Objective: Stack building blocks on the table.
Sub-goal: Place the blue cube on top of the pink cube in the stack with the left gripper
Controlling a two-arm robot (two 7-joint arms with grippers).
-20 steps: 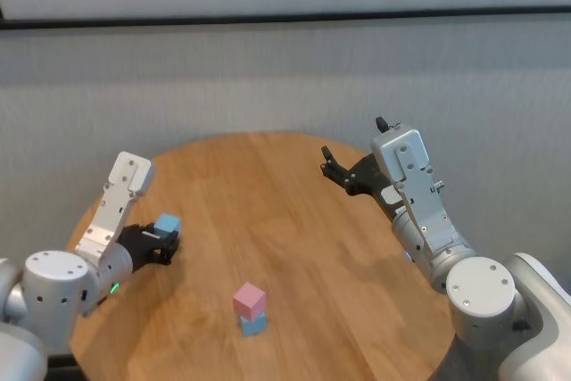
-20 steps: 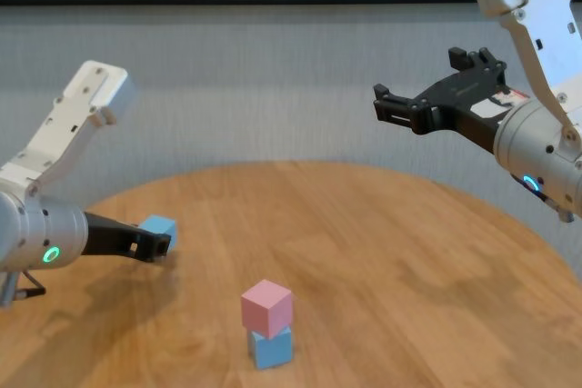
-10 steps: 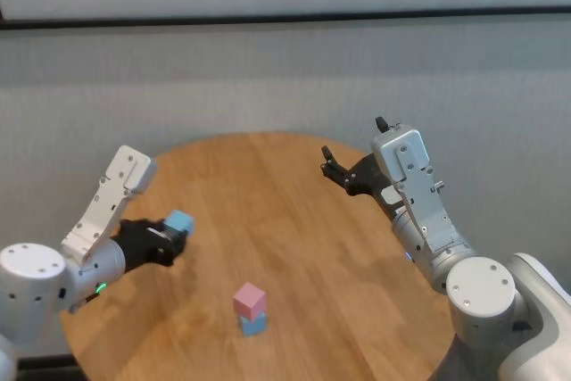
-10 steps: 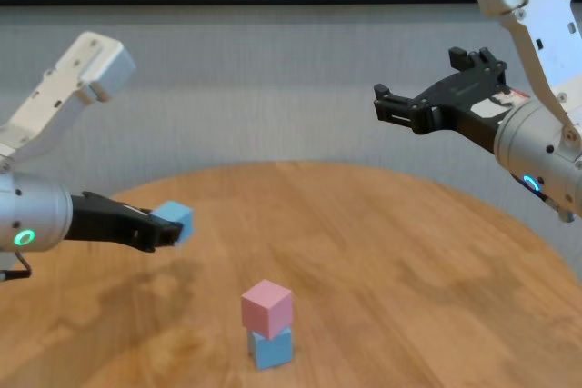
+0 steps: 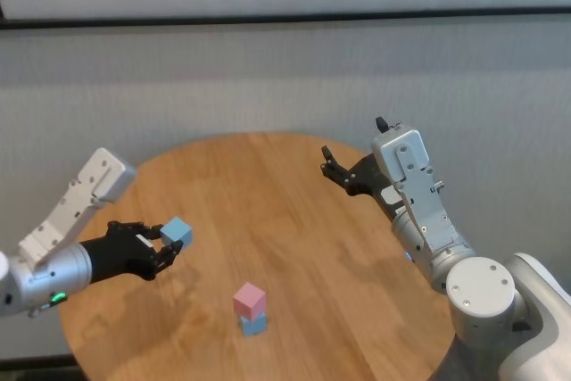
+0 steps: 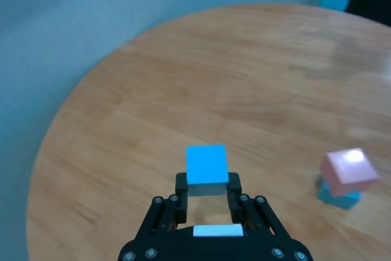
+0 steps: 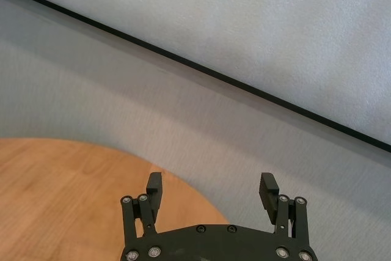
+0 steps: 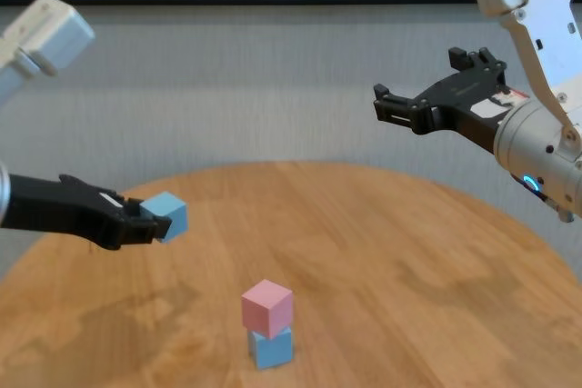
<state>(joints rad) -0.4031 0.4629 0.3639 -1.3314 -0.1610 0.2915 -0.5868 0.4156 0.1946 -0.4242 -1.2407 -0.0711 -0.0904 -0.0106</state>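
While no box or bowl shows in any view, the left hand [image 5: 163,244] is closed on a light blue block [image 5: 177,231] [image 6: 206,164] [image 8: 165,216], its fingers pinching two opposite faces, and holds it in the air at centre left of the head view, clear of the surface [image 5: 294,220]. Low in the middle of that view a pink block [image 5: 249,298] sits on top of a second blue block [image 5: 253,324], the two touching and slightly twisted against each other. At right of the frame the right hand [image 5: 342,169] hangs over the far right edge of the surface, fingers spread wide with nothing between them. Compared with a second ago, the held block has risen off the surface and shifted a little toward the stack; the right hand has not moved.
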